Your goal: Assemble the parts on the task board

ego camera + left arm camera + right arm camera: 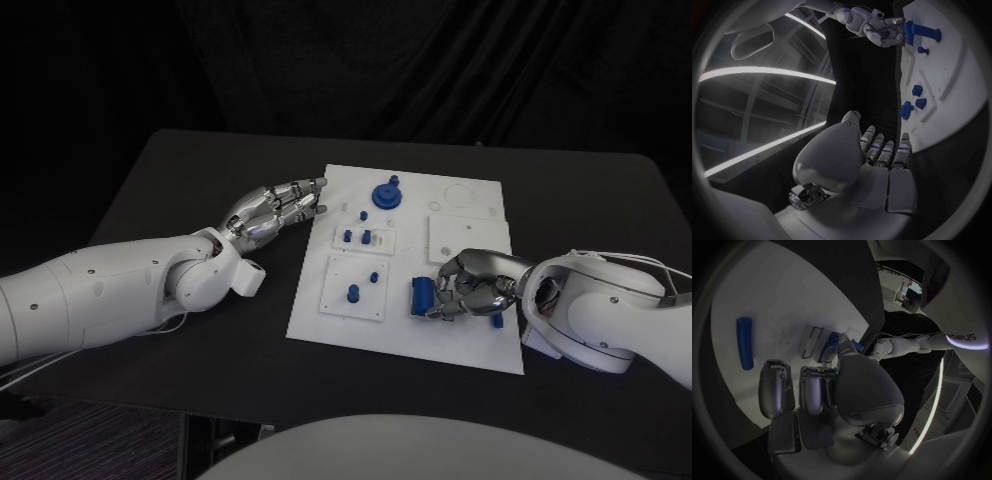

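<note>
From the head view, my left robot hand [274, 212] hovers at the task board's [469, 340] left edge, fingers loosely extended and holding nothing. My right robot hand [469, 285] sits curled over the board's near right part, beside a blue cylinder part [421, 294]; whether it grips anything I cannot tell.

In the left wrist view my fingers [886, 152] lie straight, empty.

In the right wrist view a blue cylinder [745, 342] lies free on the board.

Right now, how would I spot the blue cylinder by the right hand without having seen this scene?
Find the white task board mid-table, then its near edge where the right hand rests. The blue cylinder lies flat just beside that hand's fingers. Unlike the small blue pegs standing nearby, it is long, plain and lying down.
</note>
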You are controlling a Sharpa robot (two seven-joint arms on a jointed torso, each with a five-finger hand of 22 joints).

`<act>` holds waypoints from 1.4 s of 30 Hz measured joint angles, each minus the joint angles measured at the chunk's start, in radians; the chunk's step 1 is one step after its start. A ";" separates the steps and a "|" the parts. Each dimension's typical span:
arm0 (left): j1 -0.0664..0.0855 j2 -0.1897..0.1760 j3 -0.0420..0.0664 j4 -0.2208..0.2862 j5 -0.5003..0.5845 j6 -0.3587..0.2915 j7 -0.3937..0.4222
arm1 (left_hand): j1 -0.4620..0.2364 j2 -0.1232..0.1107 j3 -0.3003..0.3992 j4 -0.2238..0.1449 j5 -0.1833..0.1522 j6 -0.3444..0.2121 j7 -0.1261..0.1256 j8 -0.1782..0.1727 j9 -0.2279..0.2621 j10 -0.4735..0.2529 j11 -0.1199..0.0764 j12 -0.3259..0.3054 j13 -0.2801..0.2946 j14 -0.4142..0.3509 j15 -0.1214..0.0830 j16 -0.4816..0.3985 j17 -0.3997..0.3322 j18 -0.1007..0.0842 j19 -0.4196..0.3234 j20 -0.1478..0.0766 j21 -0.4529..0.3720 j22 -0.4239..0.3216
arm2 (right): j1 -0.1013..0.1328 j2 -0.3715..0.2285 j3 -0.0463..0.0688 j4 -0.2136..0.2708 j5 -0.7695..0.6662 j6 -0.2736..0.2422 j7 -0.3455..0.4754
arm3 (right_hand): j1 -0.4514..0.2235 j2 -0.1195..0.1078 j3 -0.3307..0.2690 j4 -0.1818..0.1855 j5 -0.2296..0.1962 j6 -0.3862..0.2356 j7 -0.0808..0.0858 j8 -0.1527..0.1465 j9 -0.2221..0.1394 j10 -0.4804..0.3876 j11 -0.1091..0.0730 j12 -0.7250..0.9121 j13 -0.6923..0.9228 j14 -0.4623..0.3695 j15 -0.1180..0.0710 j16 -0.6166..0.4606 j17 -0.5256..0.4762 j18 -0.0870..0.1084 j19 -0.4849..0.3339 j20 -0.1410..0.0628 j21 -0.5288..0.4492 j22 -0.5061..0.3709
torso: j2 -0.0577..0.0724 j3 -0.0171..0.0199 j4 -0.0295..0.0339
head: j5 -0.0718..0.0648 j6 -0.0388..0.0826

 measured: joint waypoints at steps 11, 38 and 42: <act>0.000 0.000 0.000 0.000 0.000 0.004 -0.001 | 0.000 0.000 0.003 -0.003 0.000 0.000 0.000 0.000 0.000 0.009 0.009 0.012 0.003 0.000 0.000 0.000 0.000 0.000 0.003 0.003 0.002 0.000 | -0.003 0.006 0.000 -0.002 -0.002 0.044 0.000 | -0.003 -0.010 -0.018 0.006 0.001 0.000 0.000 -0.010 -0.004 0.000 0.000 0.001 -0.005 0.000 0.000 0.000 0.000 0.000 0.000 0.000 -0.010 0.000 | 0.000 -0.0001 -0.0003 | 0.000 0.000; -0.002 -0.011 0.000 0.003 0.000 -0.010 0.001 | 0.008 -0.008 0.010 -0.010 0.034 0.068 0.014 0.025 0.007 0.073 0.005 0.059 0.011 0.027 -0.006 0.012 0.005 0.000 0.033 0.001 0.021 0.022 | 0.058 -0.241 0.000 0.120 0.002 -0.011 -0.009 | -0.138 0.024 -0.055 0.149 0.304 0.150 0.050 -0.459 -0.466 0.002 0.038 0.001 -0.003 -0.001 0.029 0.008 0.000 0.000 -0.002 0.027 0.094 0.000 | 0.000 0.0007 -0.0012 | -0.011 0.000; -0.002 -0.011 0.000 0.005 0.000 -0.018 0.001 | 0.008 -0.008 0.010 -0.010 0.034 0.072 0.018 0.027 0.007 0.073 0.005 0.063 0.011 0.027 -0.006 0.012 0.005 0.000 0.033 0.001 0.021 0.021 | 0.060 -0.270 0.000 0.103 -0.012 -0.012 -0.039 | -0.126 0.015 -0.055 0.149 0.306 0.168 0.050 -0.462 -0.476 0.002 0.038 0.001 -0.003 -0.001 0.029 0.008 0.000 0.000 -0.002 0.027 0.133 0.000 | 0.000 0.0006 -0.0012 | -0.015 0.000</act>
